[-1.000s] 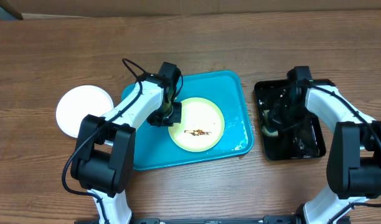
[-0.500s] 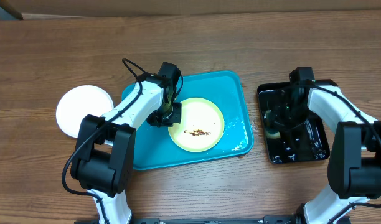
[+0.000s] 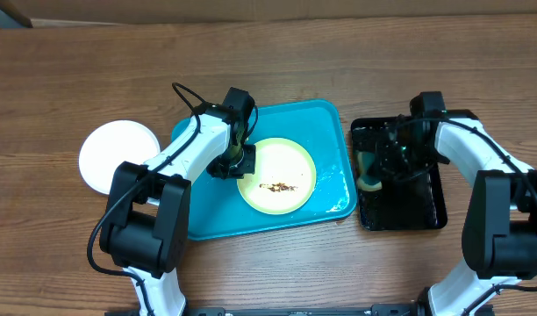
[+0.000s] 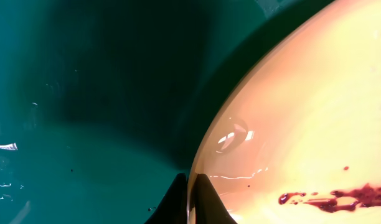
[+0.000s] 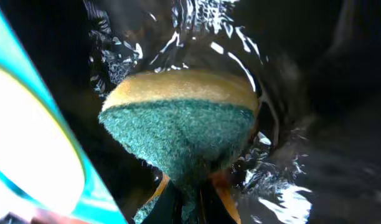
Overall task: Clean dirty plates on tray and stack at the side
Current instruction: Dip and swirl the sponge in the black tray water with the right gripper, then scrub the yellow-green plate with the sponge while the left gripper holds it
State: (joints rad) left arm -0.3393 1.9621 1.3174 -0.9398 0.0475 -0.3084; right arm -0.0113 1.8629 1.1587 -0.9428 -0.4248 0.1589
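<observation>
A pale green-rimmed plate [image 3: 277, 175] with a yellowish centre and a brown sauce smear lies in the turquoise tray [image 3: 325, 118]. My left gripper [image 3: 236, 161] is shut on that plate's left rim; in the left wrist view its fingers [image 4: 192, 198] pinch the rim of the plate [image 4: 302, 124] over the tray floor [image 4: 84, 93]. A white plate [image 3: 119, 156] lies on the table left of the tray. My right gripper [image 3: 381, 168] is shut on a yellow-and-green sponge [image 5: 178, 121] inside the wet black tray [image 3: 426, 215]. A third plate is not in view.
The black tray holds water and sits close against the turquoise tray's right edge. Water drops lie in the turquoise tray's right corner [image 3: 340, 206]. Bare wooden table [image 3: 75, 79] surrounds both trays.
The black tray has slid left, up to the turquoise tray, with my right gripper and the sponge moving left inside it. The left arm and plate have not moved.
</observation>
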